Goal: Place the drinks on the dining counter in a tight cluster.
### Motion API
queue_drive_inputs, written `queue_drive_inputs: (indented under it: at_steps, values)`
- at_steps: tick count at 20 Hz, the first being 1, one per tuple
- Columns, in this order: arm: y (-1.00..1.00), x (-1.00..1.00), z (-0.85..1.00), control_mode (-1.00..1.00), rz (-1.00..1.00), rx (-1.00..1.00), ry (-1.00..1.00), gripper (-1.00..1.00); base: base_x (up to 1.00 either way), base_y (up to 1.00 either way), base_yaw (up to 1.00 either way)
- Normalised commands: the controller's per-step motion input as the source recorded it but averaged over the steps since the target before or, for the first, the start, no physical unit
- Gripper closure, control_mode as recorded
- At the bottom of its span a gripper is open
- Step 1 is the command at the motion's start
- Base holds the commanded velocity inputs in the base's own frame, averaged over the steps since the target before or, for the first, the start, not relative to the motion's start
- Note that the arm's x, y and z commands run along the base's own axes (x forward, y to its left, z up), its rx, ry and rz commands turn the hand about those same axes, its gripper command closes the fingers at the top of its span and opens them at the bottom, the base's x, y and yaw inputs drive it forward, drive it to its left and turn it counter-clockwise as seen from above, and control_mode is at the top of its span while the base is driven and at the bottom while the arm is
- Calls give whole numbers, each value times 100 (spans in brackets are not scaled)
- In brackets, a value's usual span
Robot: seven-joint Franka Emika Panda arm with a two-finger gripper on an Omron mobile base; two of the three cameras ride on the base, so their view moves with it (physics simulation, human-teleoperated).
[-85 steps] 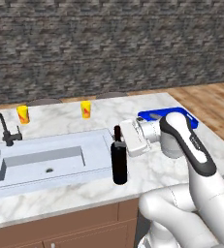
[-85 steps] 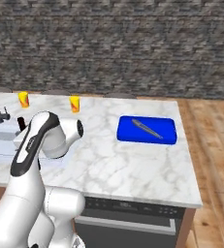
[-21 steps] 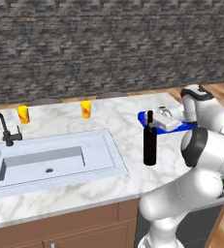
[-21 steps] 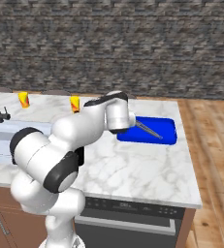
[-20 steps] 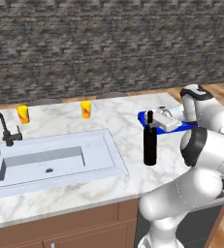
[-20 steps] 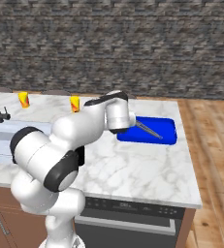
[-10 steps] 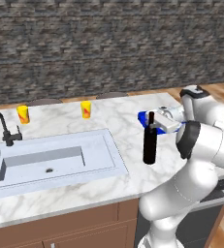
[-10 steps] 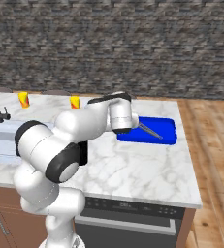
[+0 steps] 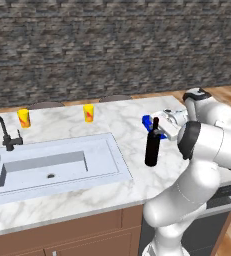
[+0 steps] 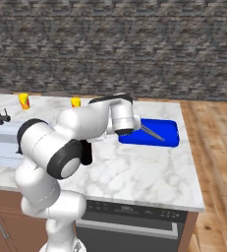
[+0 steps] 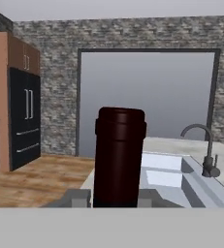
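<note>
Nearest to you, in the hand view, the gripper (image 11: 115, 196) pinches the neck of the wine bottle (image 11: 119, 157), a grey fingertip (image 11: 77, 197) pressed to each side of it. Up close the neck reads as a smooth, dark maroon cylinder with a thicker collar at its top. From the left base view you get the whole shape instead: the wine bottle (image 9: 152, 144) is tall, glossy and black, held slightly tilted just above the dining counter (image 9: 122, 125), just right of the sink (image 9: 52, 162), with the gripper (image 9: 163, 128) reaching in from the right at neck height.

The counter top is white marble with grey veining over brown cabinet fronts; the sink is a pale rectangular basin set flush into it.

The right base view hides the bottle behind the white arm, apart from a dark sliver by the elbow, but it gives you the blue tray (image 10: 166, 135) in full: a flat, bright blue rectangle with rounded corners and a thin grey utensil (image 10: 152, 133) lying diagonally in it. In the left base view just a blue corner peeks out behind the bottle.

Farther back, the curved black faucet (image 9: 5, 134) stands at the sink's left end, and two short yellow cups (image 9: 88, 113) with red marks sit near the rear edge. A rough grey stone wall (image 9: 112, 55) closes the scene.
</note>
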Motion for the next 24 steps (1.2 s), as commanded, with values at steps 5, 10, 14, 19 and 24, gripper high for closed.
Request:
queue_drive_inputs:
  at_steps: [5, 10, 14, 19, 24]
  values:
    - [0, 11, -21, -100, 0, 3, -7, 100, 0, 0, 0]
    - [0, 25, -17, -100, 0, 8, 0, 100, 0, 0, 0]
    - [-3, 23, -21, -100, 0, 8, 0, 100, 0, 0, 0]
    - [0, 4, -27, -100, 0, 1, 0, 100, 0, 0, 0]
    - [0, 10, -27, -100, 0, 0, 0, 100, 0, 0, 0]
